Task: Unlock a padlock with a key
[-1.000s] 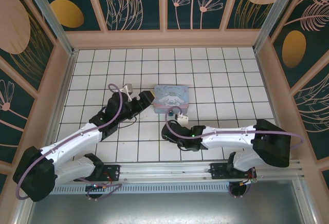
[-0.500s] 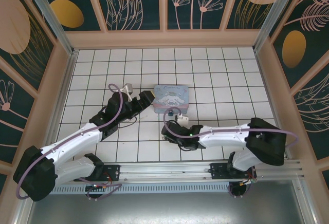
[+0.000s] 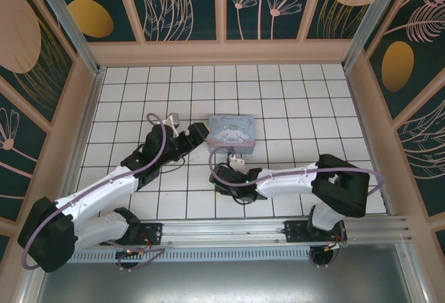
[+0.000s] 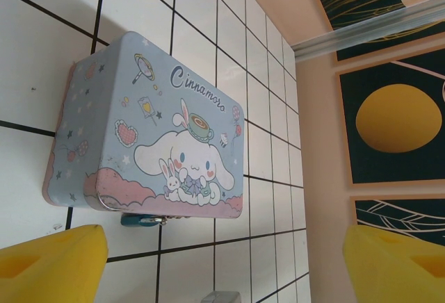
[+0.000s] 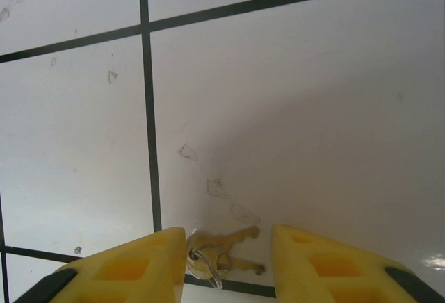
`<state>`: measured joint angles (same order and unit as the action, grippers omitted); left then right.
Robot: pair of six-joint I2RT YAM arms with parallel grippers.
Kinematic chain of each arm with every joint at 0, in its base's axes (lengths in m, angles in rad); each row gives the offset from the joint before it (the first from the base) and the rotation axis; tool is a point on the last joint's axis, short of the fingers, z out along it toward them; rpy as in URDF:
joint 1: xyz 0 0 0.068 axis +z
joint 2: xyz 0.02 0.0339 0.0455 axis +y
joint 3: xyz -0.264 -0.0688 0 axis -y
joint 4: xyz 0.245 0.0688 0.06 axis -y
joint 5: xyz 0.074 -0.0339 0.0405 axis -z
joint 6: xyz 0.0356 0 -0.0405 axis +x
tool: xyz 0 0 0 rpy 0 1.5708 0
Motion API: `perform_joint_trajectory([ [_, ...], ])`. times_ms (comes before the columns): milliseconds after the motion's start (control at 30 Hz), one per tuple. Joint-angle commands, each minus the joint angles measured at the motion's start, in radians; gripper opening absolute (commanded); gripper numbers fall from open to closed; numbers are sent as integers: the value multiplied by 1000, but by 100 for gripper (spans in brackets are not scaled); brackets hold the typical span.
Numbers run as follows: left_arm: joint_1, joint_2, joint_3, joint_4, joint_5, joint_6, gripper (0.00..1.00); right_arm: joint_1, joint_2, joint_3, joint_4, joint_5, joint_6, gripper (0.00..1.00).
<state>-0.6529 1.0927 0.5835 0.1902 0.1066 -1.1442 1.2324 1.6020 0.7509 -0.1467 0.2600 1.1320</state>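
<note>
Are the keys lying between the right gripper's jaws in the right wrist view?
Yes, the brass keys lie on the white tile between the yellow jaws of the right gripper.

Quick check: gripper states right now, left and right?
Left gripper: open wide, holding nothing.
Right gripper: open narrowly, straddling the key, not clamped on it.

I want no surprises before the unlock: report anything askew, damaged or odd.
Nothing serious stands out. The keys lie flat on the tile between the right fingers; a few faint scuff marks dot the tile beside them. The tin looks undented and closed.
</note>
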Motion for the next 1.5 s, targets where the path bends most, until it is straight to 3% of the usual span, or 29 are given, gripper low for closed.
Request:
perform_joint_trajectory([
  [0, 1, -19, -4, 28, -3, 5, 88, 13, 26, 11, 48, -38, -9, 34],
  [200, 2, -19, -4, 26, -7, 3, 88, 63, 41, 22, 53, -61, 18, 29],
  [433, 1, -13, -1, 26, -8, 3, 88, 109, 65, 32, 43, -59, 50, 30],
  [667, 1, -19, 1, 14, -11, 8, 88, 46, 66, 31, 35, -54, 29, 38],
  [1100, 2, -4, 1, 29, -11, 3, 88, -120, 55, 54, 119, -65, -151, 41],
  [1267, 1, -2, 2, 30, -9, 4, 88, -103, 33, 92, 56, -48, -128, 41],
  [1467, 1, -4, 1, 29, -21, 7, 88, -14, 58, 189, -139, 42, 16, 38],
])
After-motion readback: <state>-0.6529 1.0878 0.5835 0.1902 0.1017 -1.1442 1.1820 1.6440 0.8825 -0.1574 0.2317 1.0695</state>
